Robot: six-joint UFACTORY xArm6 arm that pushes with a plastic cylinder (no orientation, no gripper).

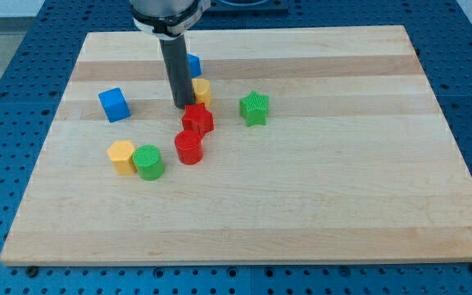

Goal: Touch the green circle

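Tip (184, 105) seen just above red star (197, 120).
Green circle (148, 161) untouched, well apart (no pincer fitted, nothing held).

Circle (148, 161) just right of hexagon (122, 156)

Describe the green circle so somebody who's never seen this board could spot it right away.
Start at the wooden board and look toward the view's lower left, where two blocks sit touching. The green circle is the right one, a round ribbed cylinder beside the yellow hexagon. The only other green block, the green star, sits farther toward the view's upper right and has points.
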